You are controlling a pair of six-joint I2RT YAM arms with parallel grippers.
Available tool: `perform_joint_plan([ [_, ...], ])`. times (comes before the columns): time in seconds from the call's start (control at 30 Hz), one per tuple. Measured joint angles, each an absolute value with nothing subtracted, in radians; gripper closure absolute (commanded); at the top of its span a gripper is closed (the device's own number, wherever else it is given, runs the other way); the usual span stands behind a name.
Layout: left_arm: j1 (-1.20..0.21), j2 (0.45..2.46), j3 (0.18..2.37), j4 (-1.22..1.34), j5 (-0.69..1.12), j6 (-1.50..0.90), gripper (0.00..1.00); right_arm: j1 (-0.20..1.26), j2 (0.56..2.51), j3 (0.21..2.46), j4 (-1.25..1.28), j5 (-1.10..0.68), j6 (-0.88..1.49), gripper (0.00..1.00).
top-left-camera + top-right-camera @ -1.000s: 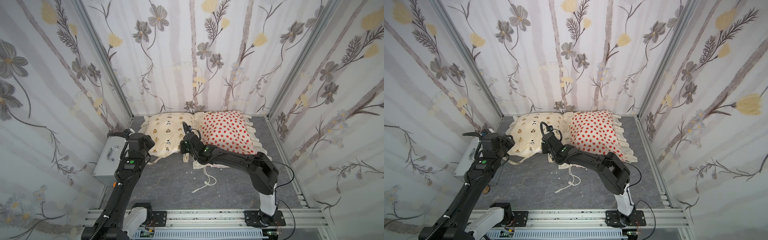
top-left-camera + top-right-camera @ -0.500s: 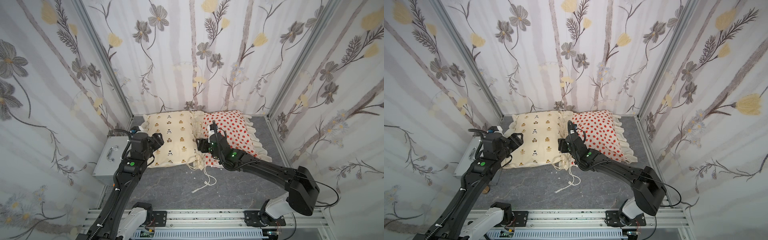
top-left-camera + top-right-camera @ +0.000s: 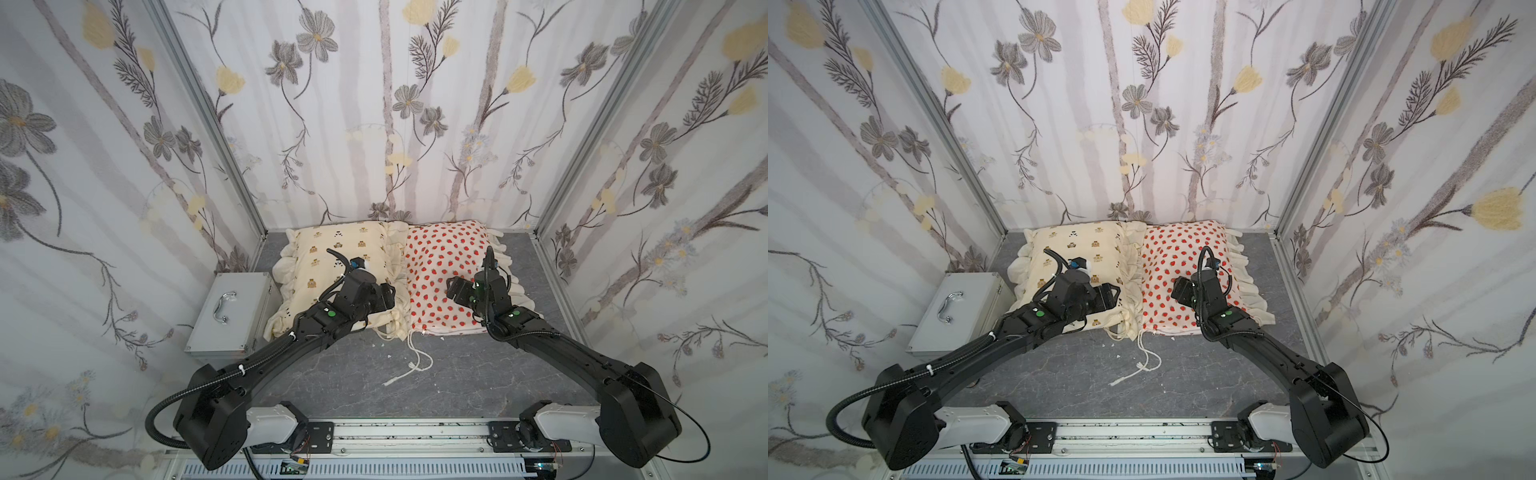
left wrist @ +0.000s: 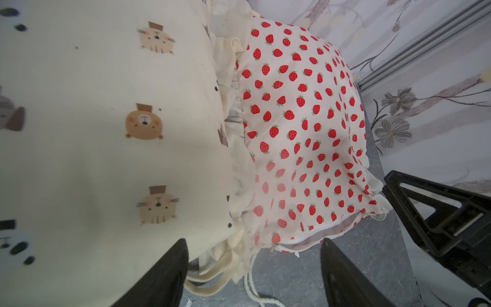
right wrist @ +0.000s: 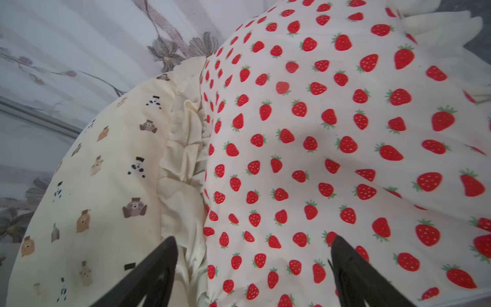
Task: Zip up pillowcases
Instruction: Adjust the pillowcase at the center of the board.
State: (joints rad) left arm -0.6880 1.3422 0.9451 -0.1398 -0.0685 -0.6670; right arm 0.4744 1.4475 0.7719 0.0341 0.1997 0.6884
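Beside bear pillowcase (image 3: 307, 270) — silver case (image 3: 232, 316); loose cord (image 3: 411, 365) in front; left gripper (image 4: 252, 255), right gripper (image 5: 253, 252) spread wide, empty.

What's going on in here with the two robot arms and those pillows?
It's a pillowcase-zipping job. The left gripper hangs open over the near corner of the cream bear pillowcase, and the right gripper hangs open over the strawberry pillowcase; neither holds anything. The two cases lie side by side, ruffles touching, at the back of the grey table, with loose cords trailing in front. In the left wrist view the strawberry case's zipper looks open.
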Motion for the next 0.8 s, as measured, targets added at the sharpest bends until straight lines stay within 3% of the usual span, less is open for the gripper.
perform_joint_plan([
  [0.3, -0.739, 1.662, 1.150, -0.072, -0.074, -0.684, 0.19, 0.306, 1.537, 0.772, 0.025, 0.150, 0.692, 0.09],
  [0.57, -0.740, 1.827, 1.290, -0.086, -0.092, -0.688, 0.18, 0.257, 1.690, 0.852, 0.028, 0.106, 0.692, 0.10],
  [0.8, -0.733, 1.901, 1.333, -0.118, -0.141, -0.696, 0.17, 0.240, 1.793, 0.909, 0.030, 0.096, 0.692, 0.21],
])
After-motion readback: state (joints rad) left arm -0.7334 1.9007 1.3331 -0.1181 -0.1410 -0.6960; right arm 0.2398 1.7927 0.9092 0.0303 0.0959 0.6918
